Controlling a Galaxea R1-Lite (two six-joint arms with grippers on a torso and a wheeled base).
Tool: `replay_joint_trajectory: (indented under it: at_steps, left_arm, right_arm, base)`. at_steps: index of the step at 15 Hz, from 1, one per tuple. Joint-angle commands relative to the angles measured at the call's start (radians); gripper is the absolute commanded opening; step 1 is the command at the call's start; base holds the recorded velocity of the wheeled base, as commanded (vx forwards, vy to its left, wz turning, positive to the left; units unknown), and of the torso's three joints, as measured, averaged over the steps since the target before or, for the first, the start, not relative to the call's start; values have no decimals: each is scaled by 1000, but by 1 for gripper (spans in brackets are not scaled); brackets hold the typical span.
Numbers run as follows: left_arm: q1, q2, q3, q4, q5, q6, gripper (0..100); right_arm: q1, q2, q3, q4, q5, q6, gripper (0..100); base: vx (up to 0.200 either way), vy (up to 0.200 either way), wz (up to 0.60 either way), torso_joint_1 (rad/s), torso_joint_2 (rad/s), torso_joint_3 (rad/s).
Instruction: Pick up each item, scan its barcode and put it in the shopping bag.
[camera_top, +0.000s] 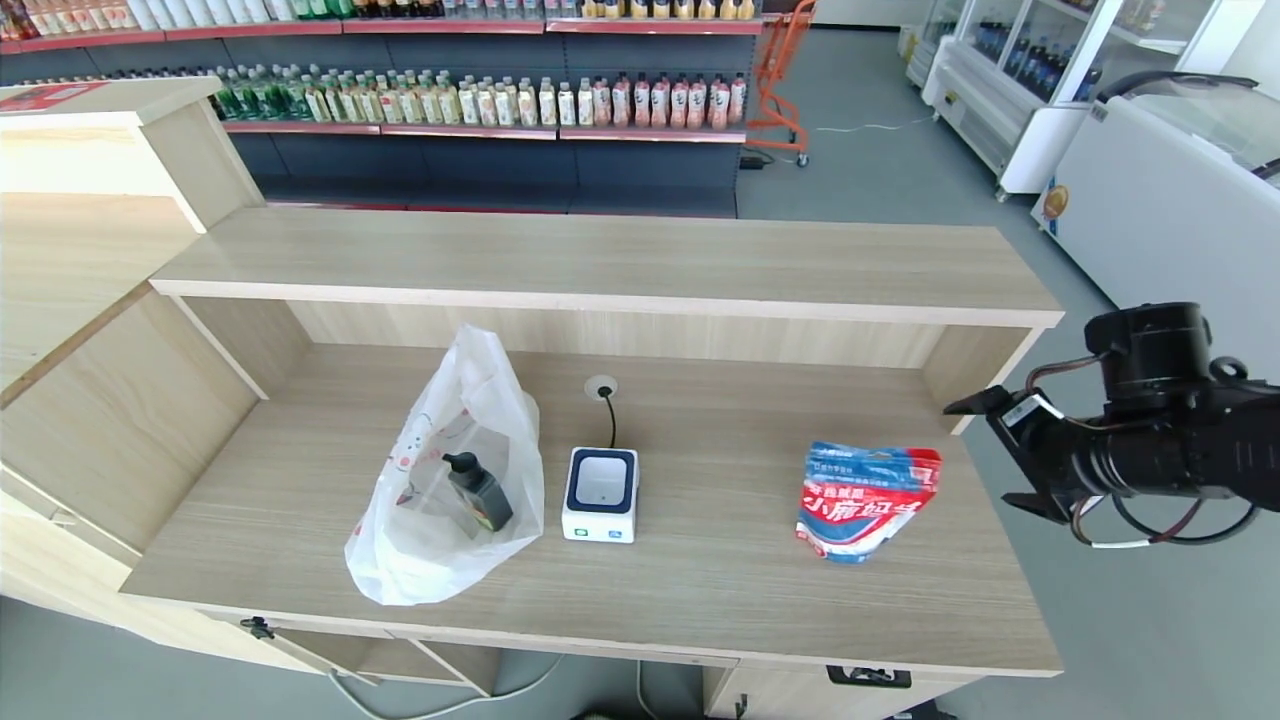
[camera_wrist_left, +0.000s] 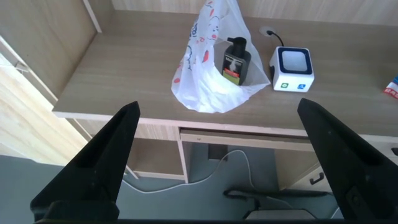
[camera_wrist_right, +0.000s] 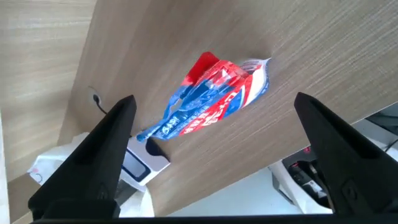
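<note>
Right gripper (camera_top: 985, 455) gapes near pouch (camera_top: 868, 500) lying left-to-right.

Showing bright, even, diffuse light across the tabletop (camera_top: 720, 500). Casting only faint, soft shadows beside the shopping bag (camera_top: 420, 560) and pouch (camera_top: 865, 500). Glaring palely on the freezer lid (camera_top: 1210, 110) at far right. Bowing straight edges toward the head view's borders. Rendering left hand (camera_wrist_left: 217, 111) and right hand (camera_wrist_right: 214, 102) as dark, near-featureless shapes.
</note>
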Motion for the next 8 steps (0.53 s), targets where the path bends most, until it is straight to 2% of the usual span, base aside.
replay_joint_trajectory:
  at_steps: [1, 5, 8]
  left_arm:
    - [0, 0, 0, 0, 0, 0, 100]
    - [0, 0, 0, 0, 0, 0, 100]
    - [0, 0, 0, 0, 0, 0, 100]
  right_arm:
    - [63, 172, -39, -39, -11, 1, 100]
    - [136, 267, -85, -42, -54, 0, 100]
    - [147, 343, -123, -42, -75, -3, 100]
  base:
    - [0, 0, 0, 0, 0, 0]
    - [0, 0, 0, 0, 0, 0]
    - [0, 0, 0, 0, 0, 0]
